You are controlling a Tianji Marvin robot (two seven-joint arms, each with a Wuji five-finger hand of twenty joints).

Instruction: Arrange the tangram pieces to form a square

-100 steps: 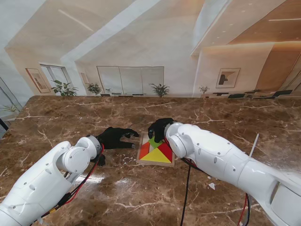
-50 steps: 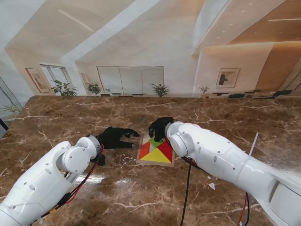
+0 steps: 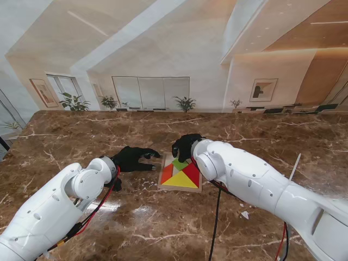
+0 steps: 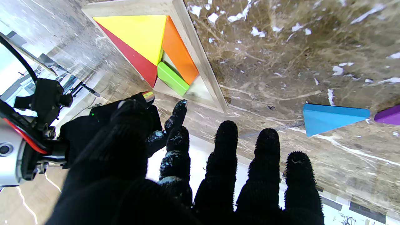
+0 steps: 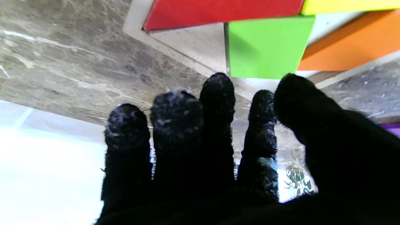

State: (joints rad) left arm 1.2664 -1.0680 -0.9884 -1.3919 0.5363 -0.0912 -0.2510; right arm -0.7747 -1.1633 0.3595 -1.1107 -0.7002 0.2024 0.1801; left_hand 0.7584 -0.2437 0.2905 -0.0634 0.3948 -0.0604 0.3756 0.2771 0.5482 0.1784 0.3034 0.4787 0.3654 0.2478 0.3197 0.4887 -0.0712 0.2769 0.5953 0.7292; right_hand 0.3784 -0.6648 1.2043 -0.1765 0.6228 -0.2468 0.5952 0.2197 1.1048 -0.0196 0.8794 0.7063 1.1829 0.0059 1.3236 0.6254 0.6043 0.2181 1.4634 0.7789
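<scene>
Tray (image 3: 161,176) sits on the table (image 3: 81,136) at centre, between my two hands. In it: yellow triangle (image 3: 182,181), red triangle (image 3: 191,173), orange piece (image 3: 166,173), green square (image 3: 179,163). The green square is at the far side of the tray, and the left wrist view shows it (image 4: 172,78) tipped up on an edge rather than lying flat in its slot. Bare tray floor shows beside it in the right wrist view (image 5: 193,47).

What changed over the last second: almost nothing. My right hand (image 3: 184,147) has shifted only slightly at the far edge of the tray; the pieces look the same. So I judge this a slow nudge or settle on the green square, not a new pick.

Right hand: fingers (image 5: 218,93) held loosely together, tips just at the green square's (image 5: 265,43) edge, holding nothing. Whether they touch it I cannot tell.

Left hand (image 3: 133,159): flat, fingers (image 4: 226,147) spread, empty, just beside the tray's left side, probably steadying it.

Still loose on the table: blue triangle (image 4: 331,117) and a purple piece (image 4: 389,115), well apart from the tray. Square not finished; these and the green seat remain.
</scene>
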